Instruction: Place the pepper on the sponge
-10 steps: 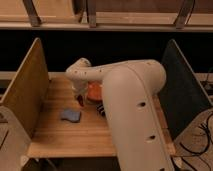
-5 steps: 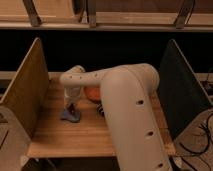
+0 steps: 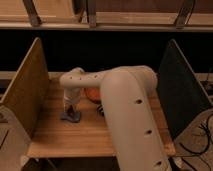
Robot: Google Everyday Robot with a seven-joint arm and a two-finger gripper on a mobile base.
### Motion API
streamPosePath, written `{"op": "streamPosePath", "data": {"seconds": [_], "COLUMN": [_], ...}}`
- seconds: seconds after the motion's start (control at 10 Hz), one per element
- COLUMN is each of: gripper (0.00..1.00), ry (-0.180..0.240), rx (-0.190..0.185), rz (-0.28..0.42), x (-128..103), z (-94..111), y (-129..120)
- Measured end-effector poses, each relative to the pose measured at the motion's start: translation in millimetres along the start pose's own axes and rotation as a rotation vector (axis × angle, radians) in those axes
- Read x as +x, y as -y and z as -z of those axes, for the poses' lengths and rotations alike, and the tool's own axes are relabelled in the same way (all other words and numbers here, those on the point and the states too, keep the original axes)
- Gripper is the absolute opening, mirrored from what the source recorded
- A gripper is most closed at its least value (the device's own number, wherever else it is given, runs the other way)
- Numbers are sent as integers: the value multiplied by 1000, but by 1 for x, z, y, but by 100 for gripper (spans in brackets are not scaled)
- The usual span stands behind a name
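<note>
The blue-grey sponge [image 3: 71, 117] lies on the left part of the wooden table. My gripper [image 3: 70, 107] hangs straight down at the end of the big white arm [image 3: 125, 110], right over the sponge and touching or nearly touching its top. The pepper is just visible, dark red, between the gripper's fingers on the sponge.
An orange plate [image 3: 93, 93] sits just right of the gripper, partly behind the arm. A dark block [image 3: 100, 110] peeks out by the arm's lower edge. A tan side panel [image 3: 25, 90] stands at the left and a dark one [image 3: 180, 90] at the right.
The gripper has swung left from beside the orange plate and dropped down onto the sponge. The sponge has stayed where it was.
</note>
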Motion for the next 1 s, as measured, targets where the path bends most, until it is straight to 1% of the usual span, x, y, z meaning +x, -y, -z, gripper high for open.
{"op": "streamPosePath", "data": {"seconds": [0.1, 0.2, 0.6, 0.7, 1.0], "gripper": [27, 35, 75, 80, 80], "ry": [0, 0, 1, 0, 1], "rx": [0, 0, 0, -1, -1], "rz": [0, -1, -1, -1, -1], "x": [0, 0, 0, 0, 0], "z": [0, 0, 0, 0, 0], "y": [0, 0, 1, 1, 1]}}
